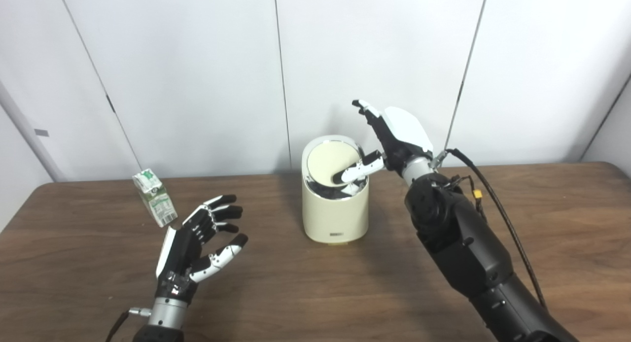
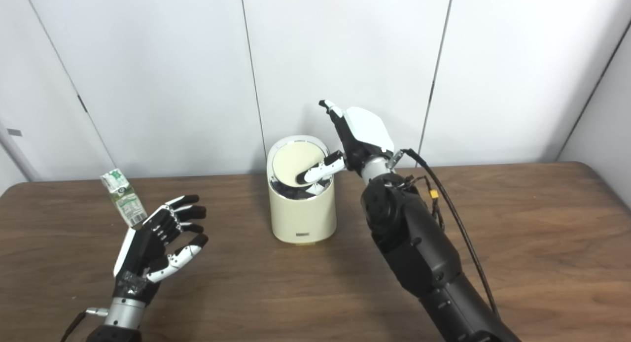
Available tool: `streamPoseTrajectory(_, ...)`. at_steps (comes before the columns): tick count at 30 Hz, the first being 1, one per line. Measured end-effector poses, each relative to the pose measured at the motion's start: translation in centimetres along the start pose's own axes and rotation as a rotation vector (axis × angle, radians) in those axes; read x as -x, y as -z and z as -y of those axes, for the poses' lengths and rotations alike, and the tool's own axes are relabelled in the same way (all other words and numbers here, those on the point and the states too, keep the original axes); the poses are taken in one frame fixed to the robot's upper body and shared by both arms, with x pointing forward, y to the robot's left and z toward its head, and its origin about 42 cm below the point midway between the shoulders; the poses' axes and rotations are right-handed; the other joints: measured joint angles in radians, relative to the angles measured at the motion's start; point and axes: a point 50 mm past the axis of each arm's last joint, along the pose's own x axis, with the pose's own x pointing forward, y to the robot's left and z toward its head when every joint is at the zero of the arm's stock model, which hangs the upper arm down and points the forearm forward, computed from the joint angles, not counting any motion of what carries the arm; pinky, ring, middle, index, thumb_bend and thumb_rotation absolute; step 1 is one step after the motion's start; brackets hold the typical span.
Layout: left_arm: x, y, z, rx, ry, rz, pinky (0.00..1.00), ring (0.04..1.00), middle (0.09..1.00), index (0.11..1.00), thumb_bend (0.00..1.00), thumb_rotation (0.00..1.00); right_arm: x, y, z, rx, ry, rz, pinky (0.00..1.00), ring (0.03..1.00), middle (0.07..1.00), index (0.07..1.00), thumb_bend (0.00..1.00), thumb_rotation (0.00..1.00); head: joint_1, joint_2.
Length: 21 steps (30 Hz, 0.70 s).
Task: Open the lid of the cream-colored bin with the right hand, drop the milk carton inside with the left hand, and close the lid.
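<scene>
Left hand (image 1: 197, 243) empty, fingers spread, near milk carton (image 1: 155, 197); right hand (image 1: 389, 140) unclenched, thumb pressing bin (image 1: 335, 209) lid (image 1: 331, 162) tilted.

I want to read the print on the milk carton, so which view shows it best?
The left eye view: the milk carton appears slightly larger there and stands clear of the left hand. In the right eye view the back of the hand comes right up to the carton's bottom corner. The print is too small to read in either view.

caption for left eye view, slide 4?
Right hand tilts the cream bin lid open; left hand open beside the milk carton.
</scene>
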Motion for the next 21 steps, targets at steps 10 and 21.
streamPoseTrajectory(10,0.1,-0.1,0.3,-0.003,0.009,-0.008,0.59,0.716,0.699,0.78,0.57,0.12,0.3,-0.7,0.4,0.126,0.03,0.037,0.67,0.826,0.901,0.915,0.92,0.3,0.009,0.011)
streamPoseTrajectory(21,0.1,-0.2,0.4,-0.001,0.011,-0.008,0.59,0.71,0.697,0.778,0.56,0.08,1.4,-0.5,1.9,0.05,0.031,0.037,0.66,0.84,0.894,0.915,0.87,0.32,0.009,0.017)
